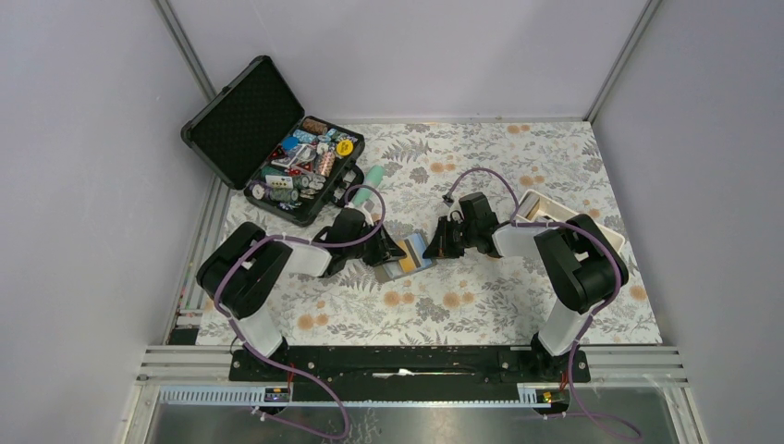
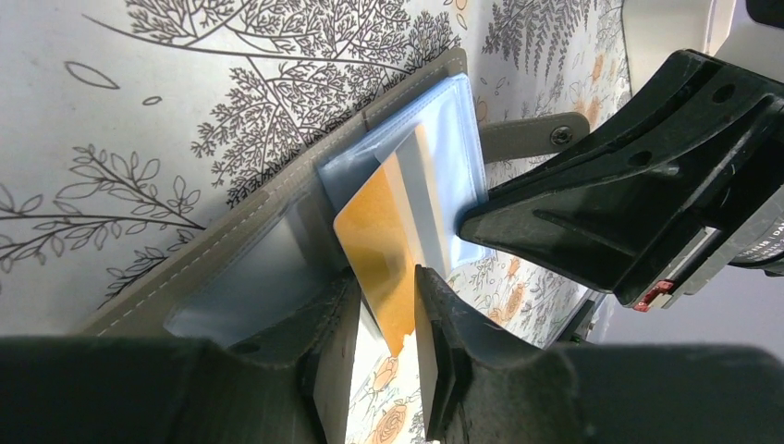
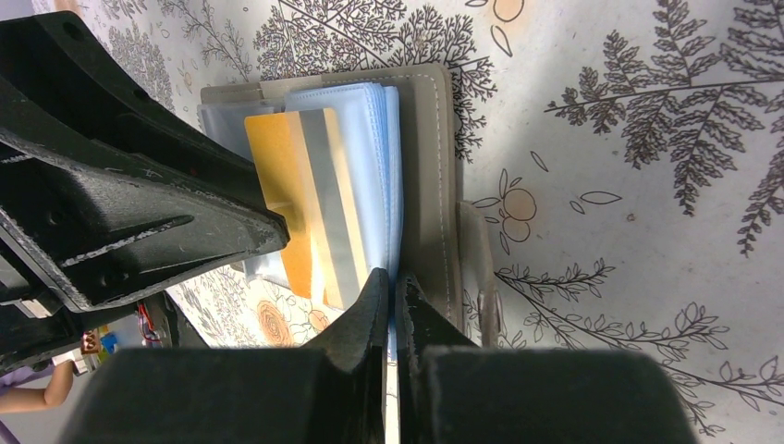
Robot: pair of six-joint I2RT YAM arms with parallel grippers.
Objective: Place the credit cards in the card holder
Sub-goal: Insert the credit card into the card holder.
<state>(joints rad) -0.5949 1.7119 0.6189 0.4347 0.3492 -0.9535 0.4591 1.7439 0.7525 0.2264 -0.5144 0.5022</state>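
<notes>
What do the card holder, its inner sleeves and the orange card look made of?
Card holder: grey-brown leather or leatherette, matte, with stitched edges.
Sleeves: thin clear plastic film, glossy and bluish, stacked edges showing.
Orange card: stiff plastic, smooth, with a silver stripe, probably metallic foil.

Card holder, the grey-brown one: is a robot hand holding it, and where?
Yes. The right gripper is shut on the grey-brown folding card holder, pinching the edge of its clear plastic sleeves.
</notes>
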